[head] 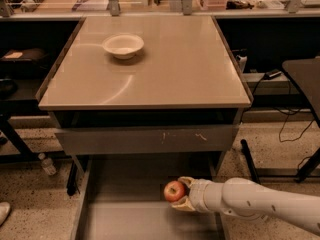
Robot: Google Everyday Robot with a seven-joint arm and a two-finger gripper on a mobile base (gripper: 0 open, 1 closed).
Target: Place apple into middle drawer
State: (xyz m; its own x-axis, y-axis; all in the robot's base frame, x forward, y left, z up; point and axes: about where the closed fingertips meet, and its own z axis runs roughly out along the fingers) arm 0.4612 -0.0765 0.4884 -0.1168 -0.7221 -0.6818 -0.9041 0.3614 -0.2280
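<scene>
The red apple (174, 191) is held in my gripper (181, 194), whose pale fingers (185, 181) close on it from above and below. The white arm reaches in from the lower right. The apple hangs just above the grey floor of the open middle drawer (125, 219), right of its middle. The drawer is pulled out towards the camera under the table. Above it sits the shut drawer front with pale scratch marks (145, 140).
A white bowl (123, 45) stands on the beige table top (165, 74) at the back left. A small bottle (47, 164) lies on the floor at the left. Table legs and cables stand at the right.
</scene>
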